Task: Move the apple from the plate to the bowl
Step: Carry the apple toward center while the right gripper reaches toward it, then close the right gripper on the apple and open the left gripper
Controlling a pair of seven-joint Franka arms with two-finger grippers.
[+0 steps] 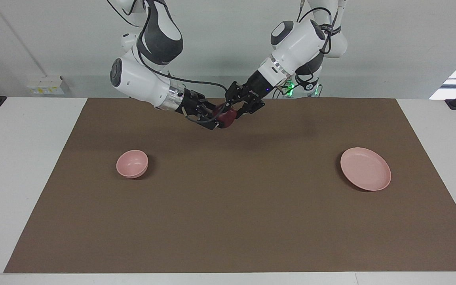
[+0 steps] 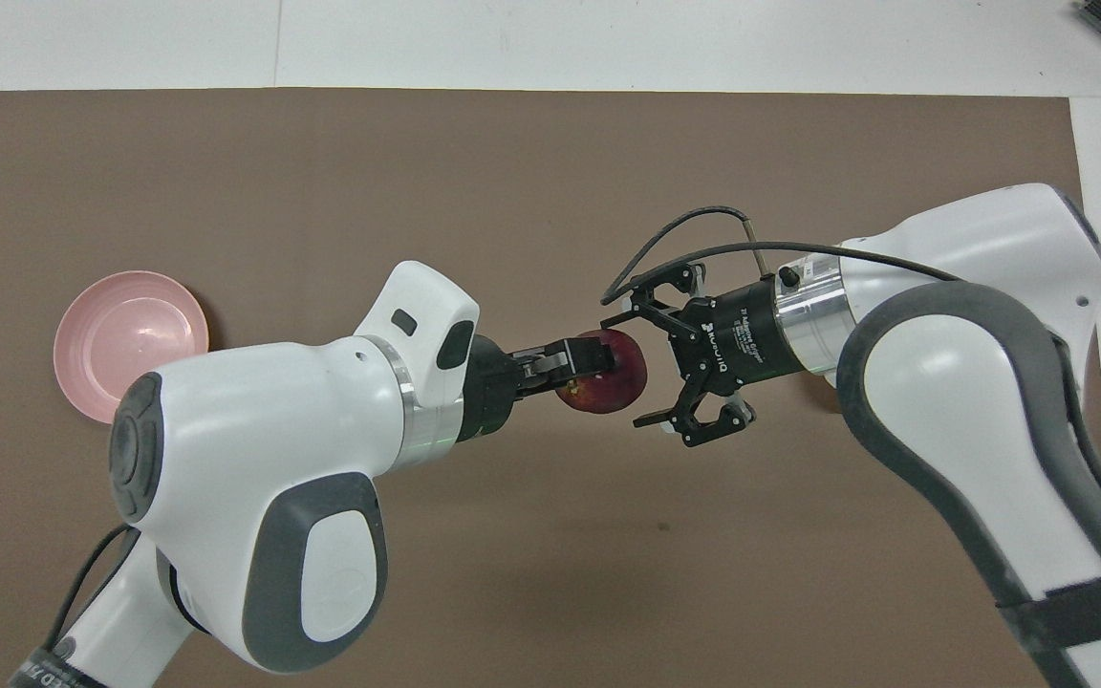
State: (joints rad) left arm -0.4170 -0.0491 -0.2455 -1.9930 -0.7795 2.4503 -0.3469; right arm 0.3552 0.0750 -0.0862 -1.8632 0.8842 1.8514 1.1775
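The dark red apple [image 1: 228,117] [image 2: 611,387] hangs in the air over the middle of the brown mat, with my left gripper [image 1: 229,114] [image 2: 596,359] shut on it. My right gripper [image 1: 213,119] [image 2: 629,371] faces it, open, with one fingertip to each side of the apple's end. The small pink bowl [image 1: 132,163] stands empty toward the right arm's end of the table; my right arm hides it in the overhead view. Toward the left arm's end lies the wide pink plate [image 1: 365,169] [image 2: 120,334], also empty.
A brown mat [image 1: 236,213] covers most of the white table [image 1: 18,158]. Both arms meet above the middle of the mat.
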